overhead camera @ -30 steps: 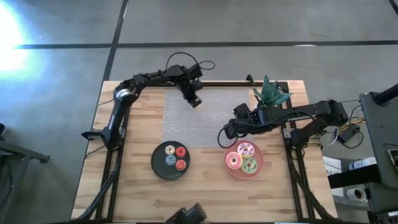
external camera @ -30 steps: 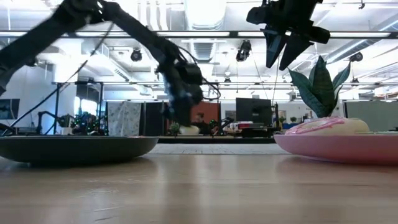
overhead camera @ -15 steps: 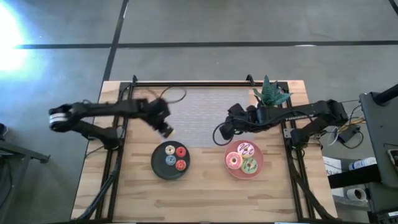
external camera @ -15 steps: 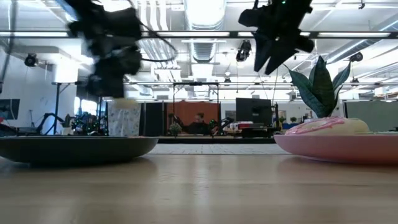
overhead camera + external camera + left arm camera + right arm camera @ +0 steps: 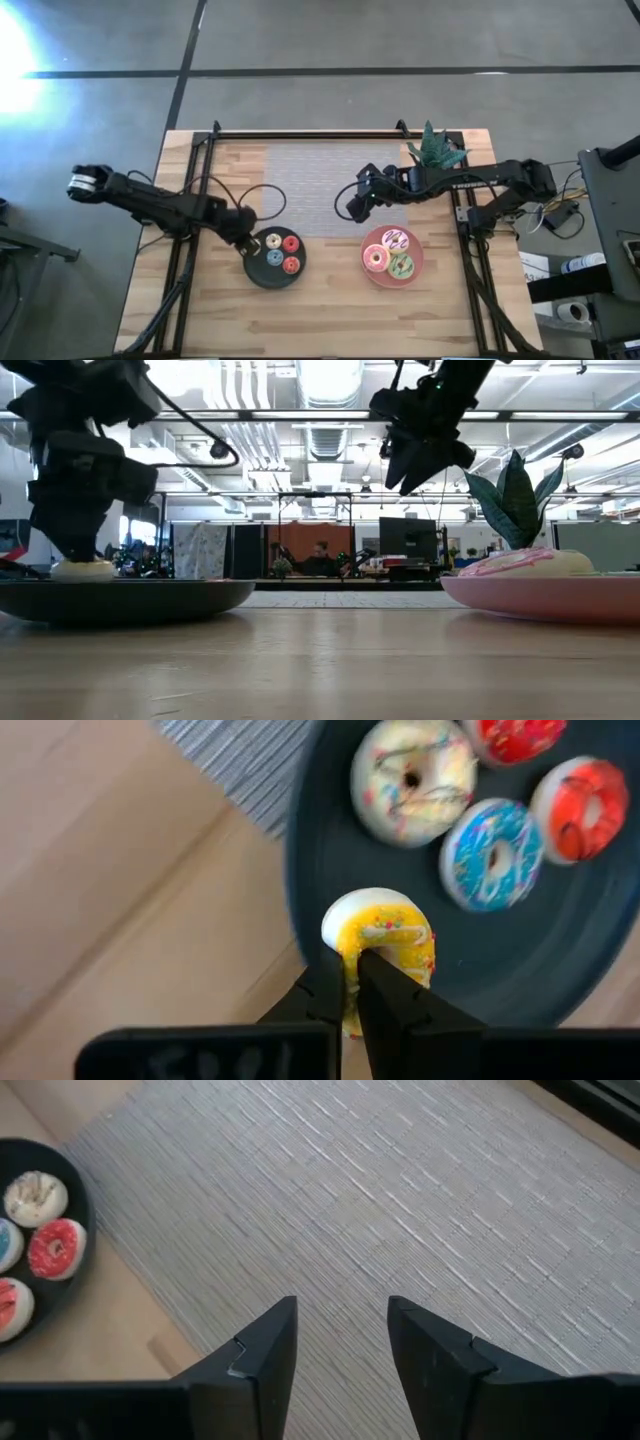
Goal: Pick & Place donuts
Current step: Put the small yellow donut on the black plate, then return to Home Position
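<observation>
The left gripper (image 5: 352,988) sits low over the left edge of the round dark plate (image 5: 254,270), its fingers pinched tight on a tiny yellow donut (image 5: 384,940) with a white underside, held roughly flat just inside the plate's rim. On that plate lie four more tiny donuts: a white sprinkled one (image 5: 412,778), a blue one (image 5: 493,853) and two red ones (image 5: 582,807). From the low view I can barely make out the held piece, just a pale lump at the plate's left edge.

The right gripper (image 5: 340,1342) hangs over the grey woven mat (image 5: 312,180), fingers apart and holding nothing. The pink plate (image 5: 376,277) carries the three larger donuts: pink-white sprinkled (image 5: 396,240), pink-orange (image 5: 376,259) and green (image 5: 401,266).
</observation>
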